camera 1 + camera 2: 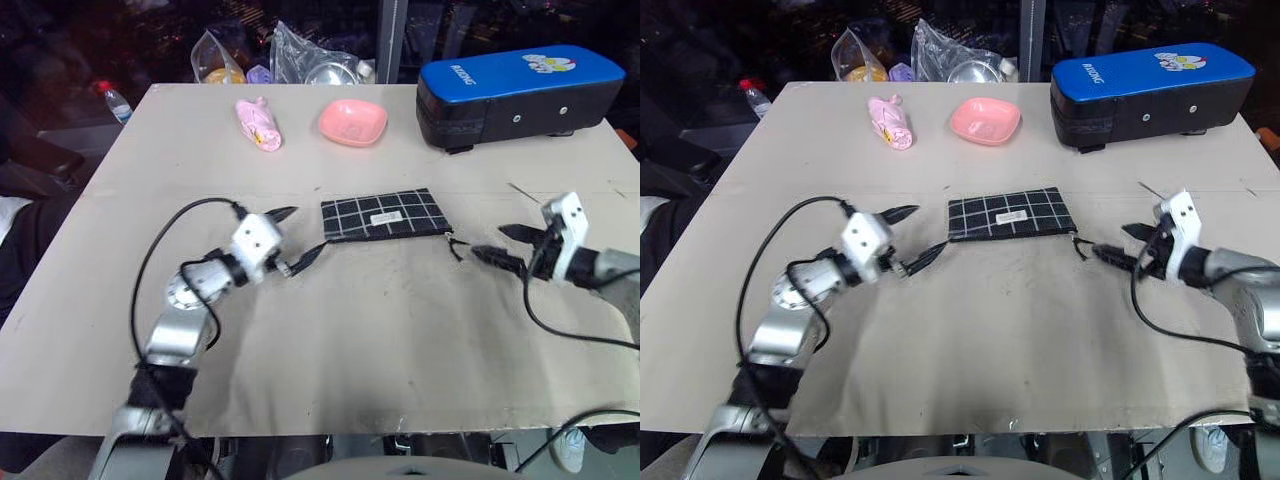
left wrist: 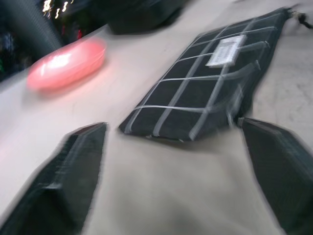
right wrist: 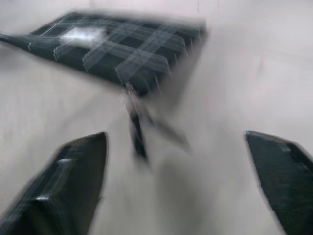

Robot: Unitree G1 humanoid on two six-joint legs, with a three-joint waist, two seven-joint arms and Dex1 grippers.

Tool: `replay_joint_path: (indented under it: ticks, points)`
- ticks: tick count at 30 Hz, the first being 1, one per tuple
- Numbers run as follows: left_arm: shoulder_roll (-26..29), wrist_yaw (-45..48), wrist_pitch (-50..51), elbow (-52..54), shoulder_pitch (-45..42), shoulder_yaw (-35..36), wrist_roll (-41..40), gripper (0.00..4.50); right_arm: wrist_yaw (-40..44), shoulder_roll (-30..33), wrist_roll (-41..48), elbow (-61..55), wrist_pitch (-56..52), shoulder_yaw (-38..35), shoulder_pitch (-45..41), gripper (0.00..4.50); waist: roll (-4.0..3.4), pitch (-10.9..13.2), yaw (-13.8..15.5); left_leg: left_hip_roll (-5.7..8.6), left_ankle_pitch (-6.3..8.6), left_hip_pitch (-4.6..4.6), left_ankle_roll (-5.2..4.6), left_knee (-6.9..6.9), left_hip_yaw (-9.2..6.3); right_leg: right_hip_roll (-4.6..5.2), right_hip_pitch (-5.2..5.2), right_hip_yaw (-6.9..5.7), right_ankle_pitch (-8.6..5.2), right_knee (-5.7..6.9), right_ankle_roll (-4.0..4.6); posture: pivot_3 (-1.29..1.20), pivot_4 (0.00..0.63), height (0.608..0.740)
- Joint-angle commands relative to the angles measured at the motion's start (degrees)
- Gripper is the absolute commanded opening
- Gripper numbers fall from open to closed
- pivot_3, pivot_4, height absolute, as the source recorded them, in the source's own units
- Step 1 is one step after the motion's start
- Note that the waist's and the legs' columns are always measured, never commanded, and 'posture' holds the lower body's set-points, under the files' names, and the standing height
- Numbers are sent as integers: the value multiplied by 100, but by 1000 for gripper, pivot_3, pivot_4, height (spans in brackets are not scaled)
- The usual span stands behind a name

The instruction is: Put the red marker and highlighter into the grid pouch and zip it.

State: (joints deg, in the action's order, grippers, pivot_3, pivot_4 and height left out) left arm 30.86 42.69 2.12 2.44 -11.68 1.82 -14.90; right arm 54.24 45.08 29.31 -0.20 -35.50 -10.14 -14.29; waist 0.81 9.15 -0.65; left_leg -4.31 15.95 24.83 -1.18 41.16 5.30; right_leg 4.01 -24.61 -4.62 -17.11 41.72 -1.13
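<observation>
The grid pouch point(image 1: 385, 215) lies flat in the middle of the table, black with white lines and a small white label. It looks closed, and its dark zipper pull point(image 1: 455, 243) trails off the right end. My left gripper point(image 1: 297, 236) is open just off the pouch's left end, touching nothing. To the right of the pull, my right gripper point(image 1: 503, 244) is open and empty as well. The left wrist view shows the pouch point(image 2: 205, 88) beyond my spread fingers point(image 2: 73, 171). In the right wrist view the pull point(image 3: 137, 132) lies between the fingers. The red marker and the highlighter are out of view.
A big black case with a blue top point(image 1: 520, 90) stands at the back right. A pink bowl point(image 1: 353, 121) and a pink wrapped item point(image 1: 258, 123) sit behind the pouch. Plastic bags point(image 1: 300, 55) and a bottle point(image 1: 115, 100) lie past the table's far edge.
</observation>
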Motion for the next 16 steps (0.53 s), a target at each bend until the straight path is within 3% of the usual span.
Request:
replay_joint_path:
  ticks: [1,7,16]
  points:
    - [117,-15,881,1054,558,342,-721,4419,476,268,-228,269,897,-256,185,4476,0,0,-10,0,0,-2,0,0,1,0,1,2,0,1,0,0,150,686]
    - [279,-60,1853,2088,1797,500,-1219,4419,935,202,-722,1364,2968,-350,321,4476,1,0,4,1,0,-9,0,1,2,-3,5,10,-1,2,-1,0,150,686]
    - [203,-397,1631,2142,2189,394,-650,4419,1720,64,-502,2096,3330,-280,-3,4476,1,1,42,7,0,-9,1,2,0,-6,5,11,0,4,1,0,150,686]
